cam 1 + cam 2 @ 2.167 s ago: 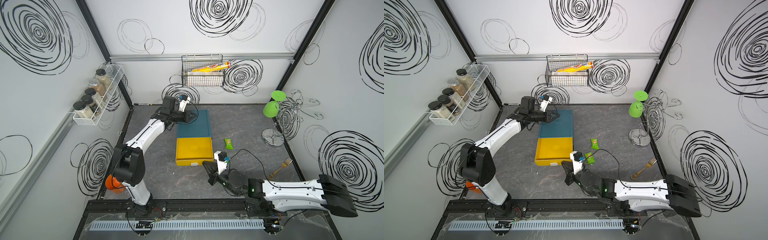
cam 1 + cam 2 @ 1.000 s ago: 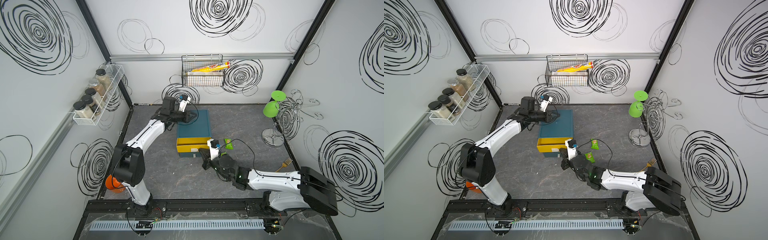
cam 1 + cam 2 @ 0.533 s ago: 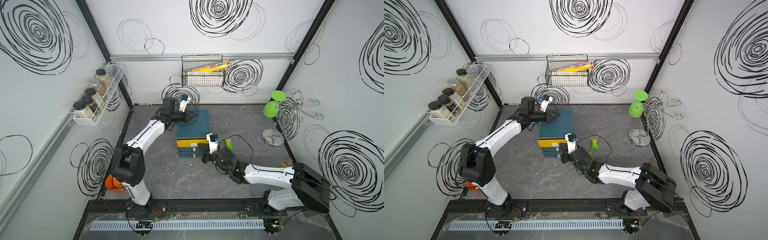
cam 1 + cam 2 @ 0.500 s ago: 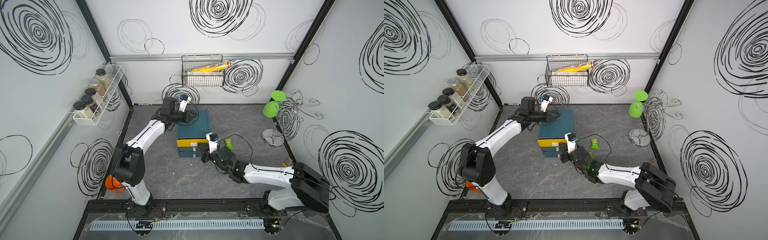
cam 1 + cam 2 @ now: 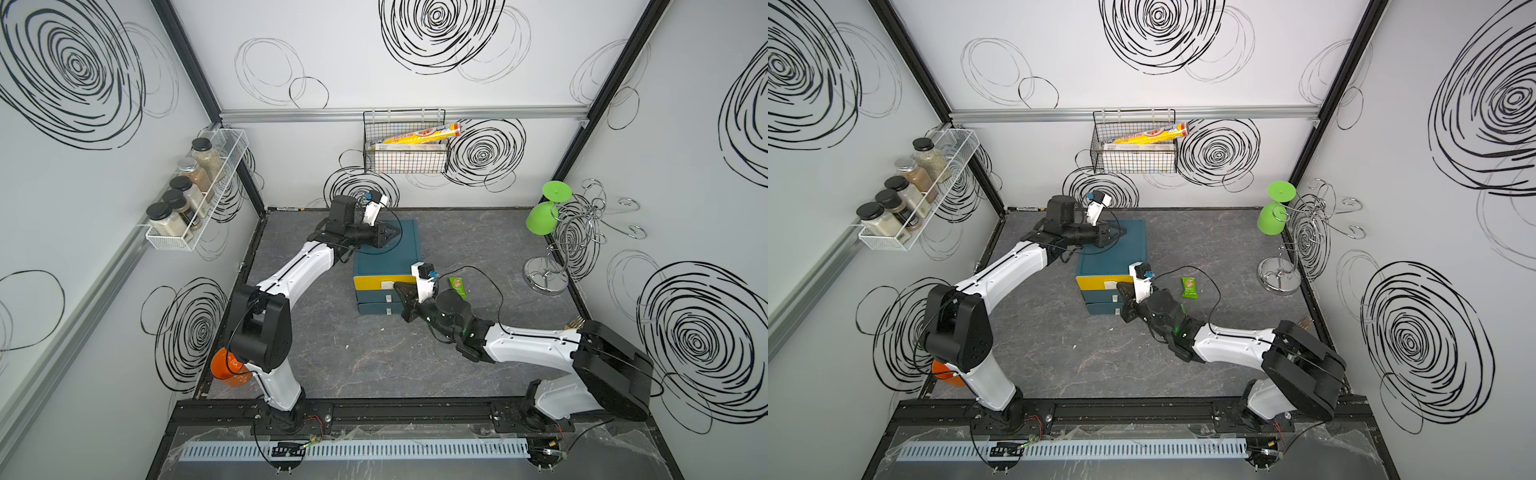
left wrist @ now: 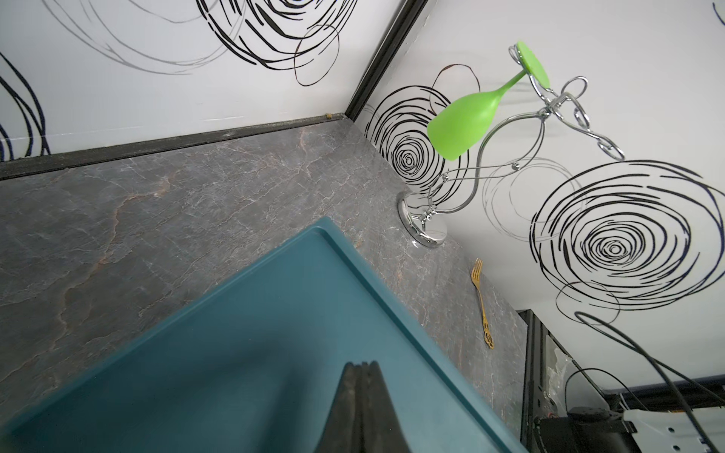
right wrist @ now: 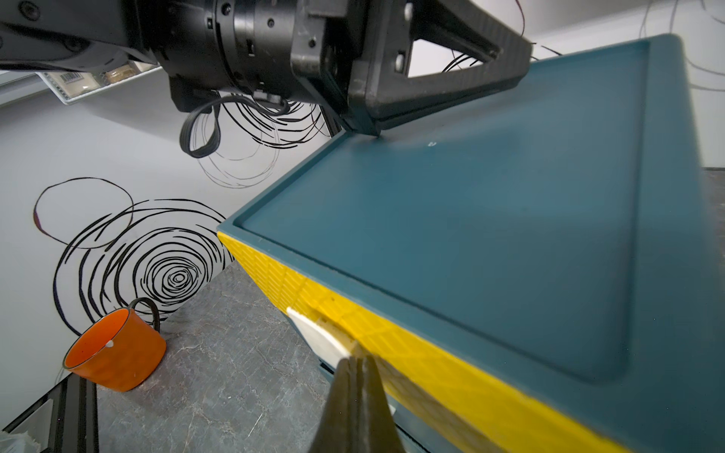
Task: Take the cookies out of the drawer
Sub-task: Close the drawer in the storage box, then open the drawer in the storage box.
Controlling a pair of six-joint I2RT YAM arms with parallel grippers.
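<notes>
step: you appear to be seating the yellow drawer (image 5: 371, 282) | right hand (image 5: 398, 286): pressed together, tip at the white handle (image 7: 317, 335); push squarely, slowly | left hand (image 5: 388, 235): pressed together, on the cabinet (image 5: 390, 259) top; bear down against sliding | cookies: one green packet (image 5: 457, 287) on bench (image 5: 374, 353) beside cabinet; others unseen

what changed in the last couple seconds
The yellow drawer, open earlier, has been pushed shut into the teal cabinet by the right gripper, which came forward with it, jaws shut, and now sits at the drawer front. Unchanged: the left gripper, shut, resting on the cabinet top; the green cookie packet lying beside the cabinet.
</notes>
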